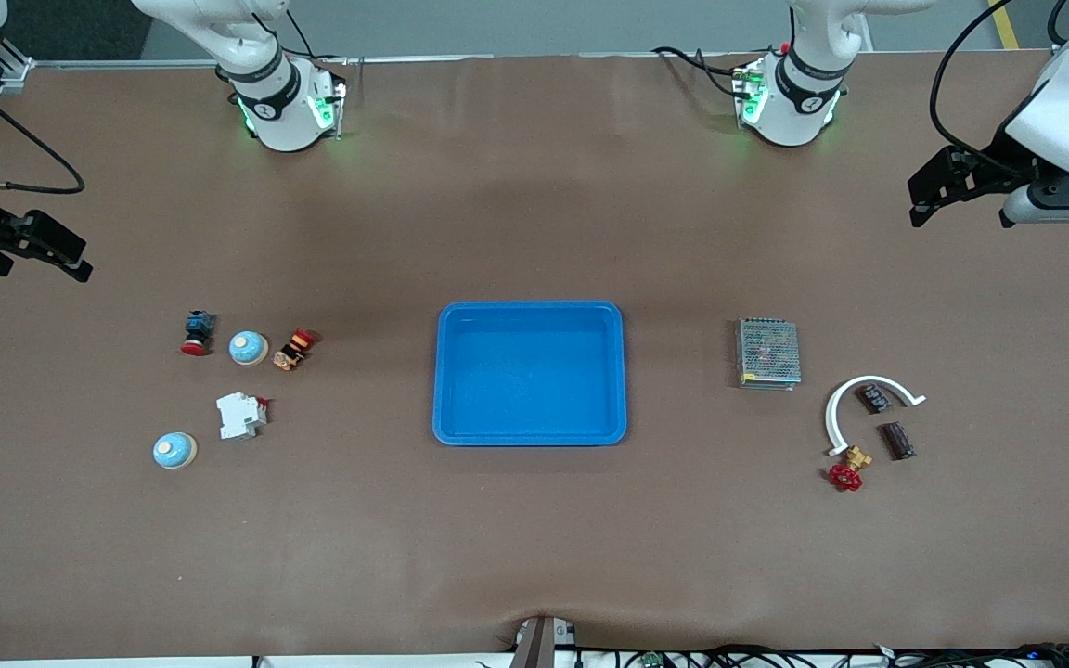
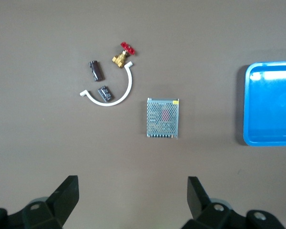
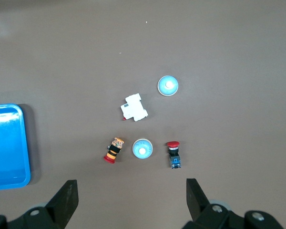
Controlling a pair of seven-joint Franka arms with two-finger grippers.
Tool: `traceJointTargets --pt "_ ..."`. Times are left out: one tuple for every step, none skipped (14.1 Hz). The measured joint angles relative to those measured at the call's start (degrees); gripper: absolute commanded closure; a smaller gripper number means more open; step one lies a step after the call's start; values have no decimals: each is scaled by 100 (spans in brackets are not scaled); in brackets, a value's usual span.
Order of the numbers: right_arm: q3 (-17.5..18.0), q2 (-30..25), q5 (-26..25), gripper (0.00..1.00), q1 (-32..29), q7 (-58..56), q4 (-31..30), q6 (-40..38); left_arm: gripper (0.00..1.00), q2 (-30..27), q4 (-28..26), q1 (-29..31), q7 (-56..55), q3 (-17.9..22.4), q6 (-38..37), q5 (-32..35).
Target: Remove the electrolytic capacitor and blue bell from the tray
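We see the blue tray (image 1: 530, 373) empty at the middle of the surface (image 1: 534, 538). Toward the right arm's end lie 2 bells: one bell (image 1: 248, 348) sits between a red-capped push button (image 1: 197, 332) and an orange switch (image 1: 292, 349), the other bell (image 1: 174, 450) nearer the front camera, beside a white breaker (image 1: 240, 415). Toward the left arm's end, 2 dark capacitors (image 1: 896, 440) lie by a white curved piece (image 1: 861, 405), a brass valve (image 1: 850, 469) and a mesh power supply (image 1: 767, 353). The left gripper (image 1: 938, 190) and right gripper (image 1: 33, 249) hover with fingers spread wide, holding nothing.
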Motion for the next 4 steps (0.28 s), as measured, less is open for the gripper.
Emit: traceJointTargets --pt "3 0 9 0 0 0 0 -23 0 18 9 1 0 9 -27 0" --pt "4 0 42 0 0 0 0 -37 0 40 12 4 0 21 -40 0" --pt "3 0 94 0 0 0 0 -49 0 65 13 14 0 40 -47 0" --pt "3 0 115 0 0 0 0 -60 0 86 15 41 0 53 -51 0"
